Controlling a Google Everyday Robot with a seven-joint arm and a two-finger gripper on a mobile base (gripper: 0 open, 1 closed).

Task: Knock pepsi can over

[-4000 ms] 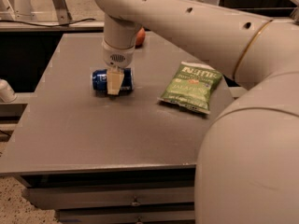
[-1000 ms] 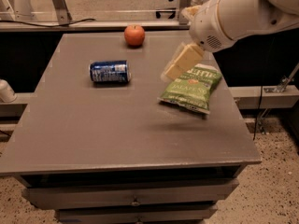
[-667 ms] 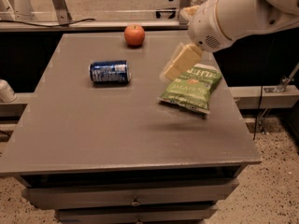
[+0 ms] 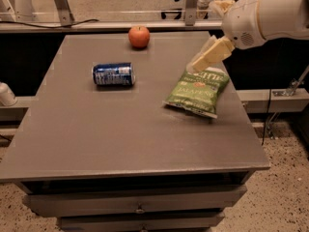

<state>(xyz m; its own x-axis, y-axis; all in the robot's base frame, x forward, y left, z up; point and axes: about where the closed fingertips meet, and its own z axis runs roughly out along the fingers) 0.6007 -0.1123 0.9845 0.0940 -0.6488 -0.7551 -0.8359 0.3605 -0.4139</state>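
Observation:
The pepsi can (image 4: 113, 74), dark blue with a silver end, lies on its side on the grey table (image 4: 96, 129), left of centre toward the back. My gripper (image 4: 195, 66) hangs in the air above the table's right side, over the top edge of the green chip bag (image 4: 197, 92), well to the right of the can and not touching it. It holds nothing. The white arm (image 4: 265, 18) reaches in from the upper right.
A red apple (image 4: 139, 36) sits near the table's back edge. The green chip bag lies at the right, close to the table's right edge. Metal rails and posts run behind the table. Drawers sit below the tabletop.
The arm and gripper have drawn back to the right and up. The can has moved slightly toward the back; the bag and the apple have not moved.

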